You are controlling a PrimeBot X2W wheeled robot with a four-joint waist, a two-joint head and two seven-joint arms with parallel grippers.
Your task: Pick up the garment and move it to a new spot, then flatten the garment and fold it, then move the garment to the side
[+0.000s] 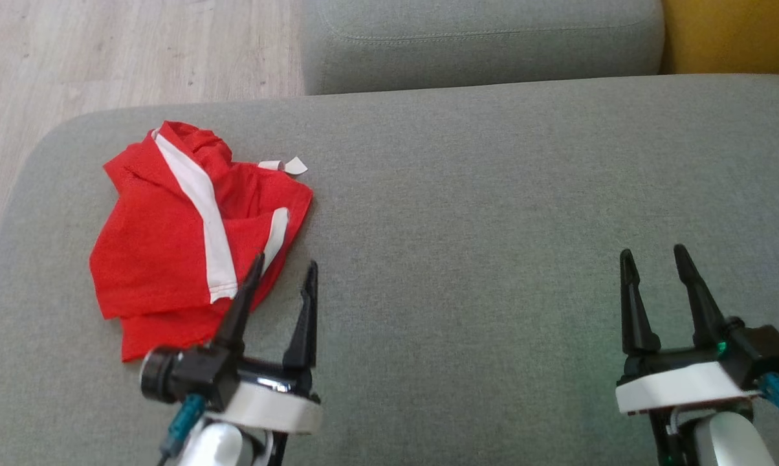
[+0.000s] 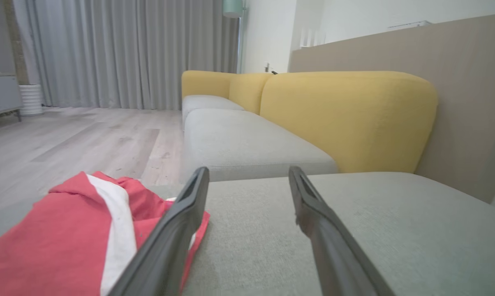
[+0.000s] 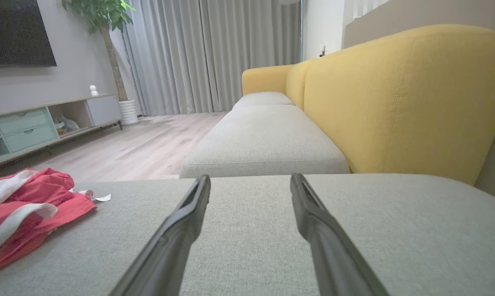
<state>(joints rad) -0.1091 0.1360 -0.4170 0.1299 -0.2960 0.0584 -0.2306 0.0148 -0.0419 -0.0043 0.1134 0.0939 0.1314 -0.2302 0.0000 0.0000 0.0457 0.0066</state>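
A crumpled red garment (image 1: 176, 239) with white stripes lies on the left part of the grey sofa seat (image 1: 493, 226); a white tag sticks out at its far edge. It also lies at the lower left of the left wrist view (image 2: 62, 238) and at the left edge of the right wrist view (image 3: 21, 213). My left gripper (image 1: 285, 266) hovers open at the garment's near right corner, its left finger over the cloth's edge and nothing between its jaws. My right gripper (image 1: 653, 254) is open over bare cushion far to the right.
A second grey seat cushion (image 1: 480, 45) adjoins the far side. A yellow backrest (image 3: 399, 98) runs along the right. Wooden floor (image 1: 105, 58) lies beyond the seat's left and far-left edges. A TV cabinet (image 3: 33, 123) and a potted plant stand across the room.
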